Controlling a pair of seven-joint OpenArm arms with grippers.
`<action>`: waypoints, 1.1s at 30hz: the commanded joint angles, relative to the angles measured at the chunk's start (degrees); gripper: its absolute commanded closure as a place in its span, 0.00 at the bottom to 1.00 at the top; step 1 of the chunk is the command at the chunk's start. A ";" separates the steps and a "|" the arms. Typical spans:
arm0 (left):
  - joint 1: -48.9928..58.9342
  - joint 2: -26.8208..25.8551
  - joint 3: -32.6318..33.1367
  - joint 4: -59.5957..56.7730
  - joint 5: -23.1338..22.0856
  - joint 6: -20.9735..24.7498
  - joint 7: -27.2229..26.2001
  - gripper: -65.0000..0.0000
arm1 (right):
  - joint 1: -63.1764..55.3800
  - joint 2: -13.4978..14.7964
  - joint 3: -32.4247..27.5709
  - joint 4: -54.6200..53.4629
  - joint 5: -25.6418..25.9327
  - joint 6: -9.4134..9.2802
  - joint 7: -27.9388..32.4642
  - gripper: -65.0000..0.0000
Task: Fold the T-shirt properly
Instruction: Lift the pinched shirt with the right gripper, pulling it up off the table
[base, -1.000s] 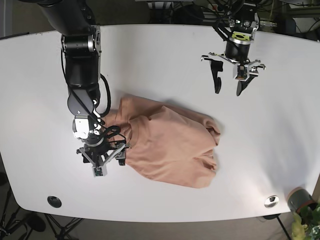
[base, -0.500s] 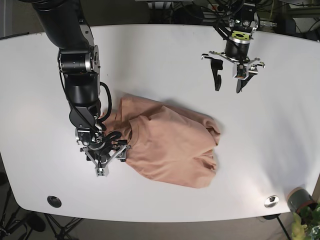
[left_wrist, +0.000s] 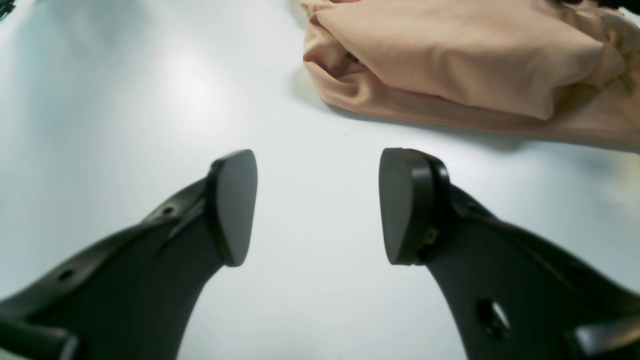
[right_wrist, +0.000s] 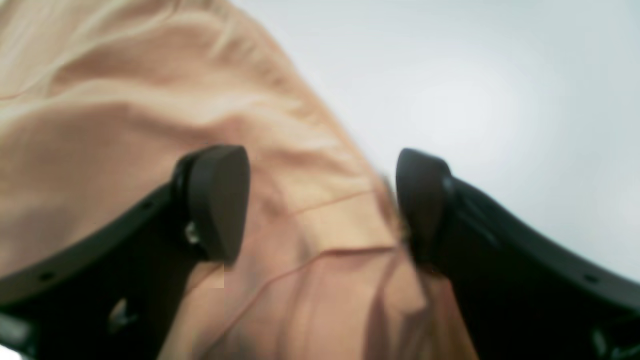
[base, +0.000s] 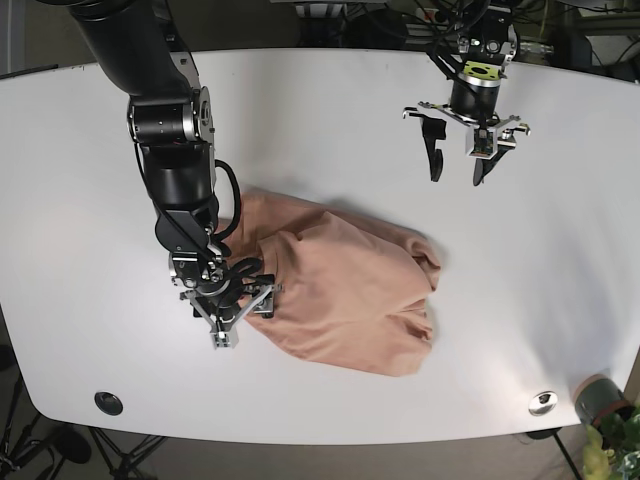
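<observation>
A peach T-shirt (base: 340, 290) lies crumpled in a rough heap on the white table (base: 330, 130). My right gripper (base: 243, 313) is open and low over the shirt's left edge. In the right wrist view the right gripper (right_wrist: 320, 205) straddles folds of the shirt (right_wrist: 125, 125), with cloth between the open fingers (right_wrist: 220, 200). My left gripper (base: 458, 170) is open and empty above bare table, well behind the shirt. In the left wrist view the left gripper (left_wrist: 317, 205) faces the shirt's far edge (left_wrist: 450, 60).
A black round fitting (base: 108, 403) sits near the table's front left edge. A silver round fitting (base: 543, 402) sits at the front right. A potted plant (base: 605, 410) stands beyond the front right corner.
My right gripper has moved right, from beside the shirt's left edge onto it, and its fingers now straddle the cloth. The left arm has not moved.
</observation>
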 joint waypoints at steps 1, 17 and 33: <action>0.13 -0.39 -0.10 0.89 0.21 0.06 -1.72 0.46 | 1.95 -0.03 -0.01 0.75 0.23 0.34 1.27 0.33; -0.13 -0.39 -0.10 -1.13 0.21 0.06 -1.72 0.46 | 2.03 -0.12 -0.01 0.75 0.23 0.25 1.27 0.57; -0.22 -0.39 -0.10 -1.48 0.21 0.06 -1.72 0.45 | 1.86 -0.12 -0.09 1.28 0.14 0.25 1.01 1.00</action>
